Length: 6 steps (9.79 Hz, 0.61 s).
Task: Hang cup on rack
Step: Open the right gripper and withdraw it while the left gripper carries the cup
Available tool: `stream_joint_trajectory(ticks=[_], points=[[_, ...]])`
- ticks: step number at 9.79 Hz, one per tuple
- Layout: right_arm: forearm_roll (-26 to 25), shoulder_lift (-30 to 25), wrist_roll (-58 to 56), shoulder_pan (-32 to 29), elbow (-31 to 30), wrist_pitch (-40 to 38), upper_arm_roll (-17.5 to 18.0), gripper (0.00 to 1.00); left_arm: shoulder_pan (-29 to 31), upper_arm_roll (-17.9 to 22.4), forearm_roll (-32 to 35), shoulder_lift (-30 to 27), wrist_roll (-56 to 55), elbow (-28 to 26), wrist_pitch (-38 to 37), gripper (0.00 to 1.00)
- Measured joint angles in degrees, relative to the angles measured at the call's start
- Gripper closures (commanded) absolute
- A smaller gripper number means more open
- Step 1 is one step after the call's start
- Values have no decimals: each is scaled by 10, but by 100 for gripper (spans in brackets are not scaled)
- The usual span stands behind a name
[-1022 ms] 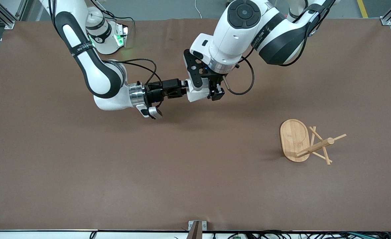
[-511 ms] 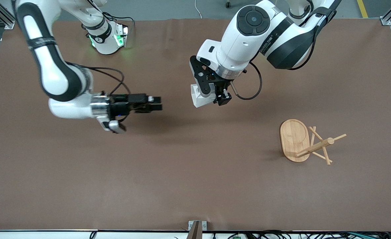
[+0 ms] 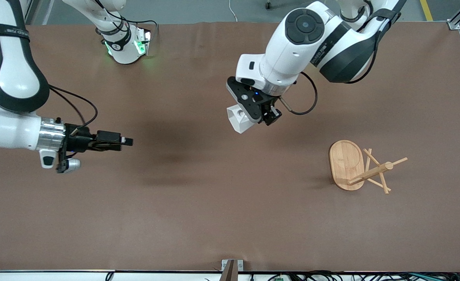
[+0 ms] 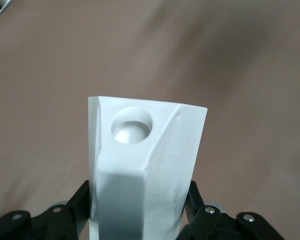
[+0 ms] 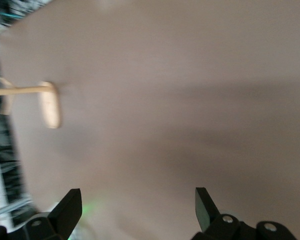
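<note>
From my remote seat: the left claw (image 3: pixel 261 113) is clamped on the small white faceted cup with the angular sides (image 3: pixel 239 119), holding it up in the air over the middle of the brown cloth-covered surface (image 3: pixel 222 203). In the left wrist view the cup (image 4: pixel 142 170) sits squeezed between the two black fingers (image 4: pixel 77 202), and I can see the round hole in its handle part facing the camera. The right claw (image 3: pixel 122 141) hangs over the surface toward the right arm's end, its fingers spread wide with nothing between them; the right wrist view shows both fingers (image 5: pixel 70 207) well apart over bare cloth. The light bamboo mug rack with the oval flat base, central post and thin crossing pegs (image 3: pixel 360 168) stands toward the left arm's end of the surface, well apart from the cup and nearer the front camera than it. There's some lettering on the black band of each arm, but I can't read it from here.
</note>
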Motion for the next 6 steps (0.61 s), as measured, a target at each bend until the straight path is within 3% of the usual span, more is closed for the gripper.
stream_joint_trajectory(ticks=[2,3,6], points=[[-172,-29,59,-4,4,-6,-2,0,36,1,0,-6,-55,3,0,95],[-209,-51,75,-4,5,-16,-17,0,51,1,0,-11,-74,5,0,95],[-246,-105,65,37,37,-102,-144,0,73,3,0,-17,-99,5,-1,95]])
